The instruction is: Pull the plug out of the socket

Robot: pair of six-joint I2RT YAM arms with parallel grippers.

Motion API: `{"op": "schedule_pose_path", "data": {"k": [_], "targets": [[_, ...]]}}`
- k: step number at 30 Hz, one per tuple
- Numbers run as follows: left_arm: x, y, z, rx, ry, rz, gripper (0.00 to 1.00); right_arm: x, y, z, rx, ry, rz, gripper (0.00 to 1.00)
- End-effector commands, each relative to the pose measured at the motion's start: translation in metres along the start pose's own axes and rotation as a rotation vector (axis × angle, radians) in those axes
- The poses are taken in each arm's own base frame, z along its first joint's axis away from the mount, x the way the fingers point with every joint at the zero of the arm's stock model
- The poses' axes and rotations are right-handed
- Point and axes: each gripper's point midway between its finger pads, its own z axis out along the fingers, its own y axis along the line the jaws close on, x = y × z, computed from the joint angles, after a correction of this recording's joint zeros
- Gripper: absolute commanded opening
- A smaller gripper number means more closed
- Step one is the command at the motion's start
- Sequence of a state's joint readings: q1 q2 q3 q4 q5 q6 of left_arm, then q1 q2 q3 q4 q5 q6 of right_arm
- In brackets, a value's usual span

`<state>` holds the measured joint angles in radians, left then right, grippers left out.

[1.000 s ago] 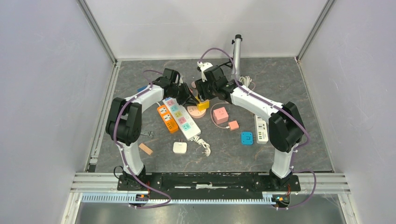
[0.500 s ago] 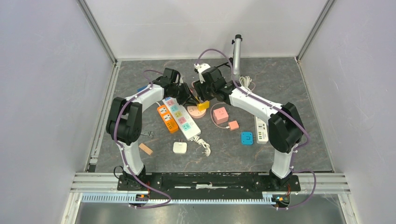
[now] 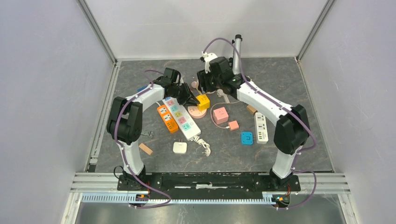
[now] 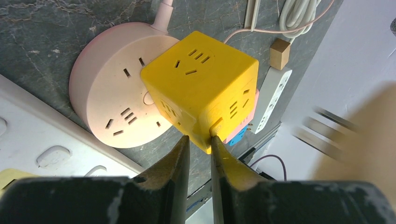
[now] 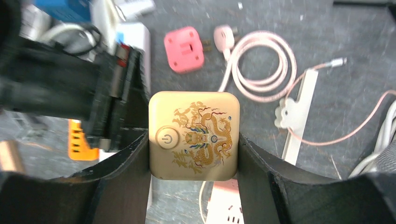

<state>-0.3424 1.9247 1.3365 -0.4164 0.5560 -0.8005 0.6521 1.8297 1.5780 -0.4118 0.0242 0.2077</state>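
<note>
The socket is a yellow cube (image 4: 201,84) (image 3: 202,101) resting partly on a round pink power hub (image 4: 116,102). My left gripper (image 4: 200,140) (image 3: 190,97) is shut on the cube's lower corner, one finger on each side. The plug is a gold square block with a dragon print and a power button (image 5: 194,135). My right gripper (image 5: 194,137) is shut on its two sides and holds it in the air, clear of the cube. From above, the right gripper (image 3: 205,85) hangs behind the cube and hides the plug.
A white power strip (image 3: 181,117) and an orange one (image 3: 164,117) lie left of the cube. A pink cube (image 3: 220,115), blue cube (image 3: 246,138), another white strip (image 3: 261,127) and a white adapter (image 3: 180,147) are scattered nearby. A grey post (image 3: 237,51) stands at the back.
My right gripper has drawn up and back from the yellow cube with the gold plug in it, leaving the cube's top bare. The left gripper has stayed on the cube.
</note>
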Motion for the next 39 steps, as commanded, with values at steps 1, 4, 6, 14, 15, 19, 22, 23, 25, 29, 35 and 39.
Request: {"op": "schedule_pose_path", "data": {"k": [1, 4, 6, 14, 15, 19, 22, 23, 25, 29, 35, 39], "targets": [[0.027, 0.131, 0.023, -0.46, 0.05, -0.034, 0.27, -0.091, 0.037, -0.057, -0.181, -0.281, 0.009, 0.0], [0.026, 0.128, 0.023, -0.449, 0.048, -0.034, 0.27, -0.097, 0.036, -0.067, -0.149, -0.317, -0.037, 0.0], [0.022, 0.119, 0.022, -0.426, 0.04, -0.028, 0.28, -0.105, 0.023, -0.078, -0.084, -0.338, -0.047, 0.0], [-0.016, 0.023, -0.001, -0.164, -0.035, 0.084, 0.4, -0.119, -0.028, -0.13, 0.066, -0.418, -0.027, 0.0], [-0.02, 0.009, -0.008, -0.136, -0.054, 0.103, 0.43, -0.119, -0.034, -0.138, 0.084, -0.429, -0.019, 0.0], [-0.037, -0.028, -0.038, -0.082, -0.149, 0.18, 0.53, -0.119, -0.07, -0.173, 0.209, -0.466, 0.005, 0.0], [-0.045, -0.033, -0.061, -0.126, -0.219, 0.216, 0.55, -0.106, -0.105, -0.194, 0.376, -0.446, 0.011, 0.0], [-0.046, -0.031, -0.068, -0.148, -0.242, 0.222, 0.56, -0.1, -0.118, -0.2, 0.432, -0.434, 0.018, 0.0], [-0.05, -0.026, -0.082, -0.193, -0.301, 0.234, 0.57, -0.085, -0.143, -0.207, 0.516, -0.405, 0.039, 0.0], [-0.054, -0.018, -0.11, -0.258, -0.404, 0.238, 0.67, -0.045, -0.192, -0.212, 0.671, -0.326, 0.116, 0.0], [-0.062, 0.011, -0.155, -0.45, -0.565, 0.234, 1.0, 0.056, -0.248, -0.177, 0.739, -0.147, 0.307, 0.0], [-0.062, 0.028, -0.167, -0.526, -0.59, 0.222, 1.0, 0.115, -0.272, -0.149, 0.733, -0.042, 0.411, 0.0]]}}
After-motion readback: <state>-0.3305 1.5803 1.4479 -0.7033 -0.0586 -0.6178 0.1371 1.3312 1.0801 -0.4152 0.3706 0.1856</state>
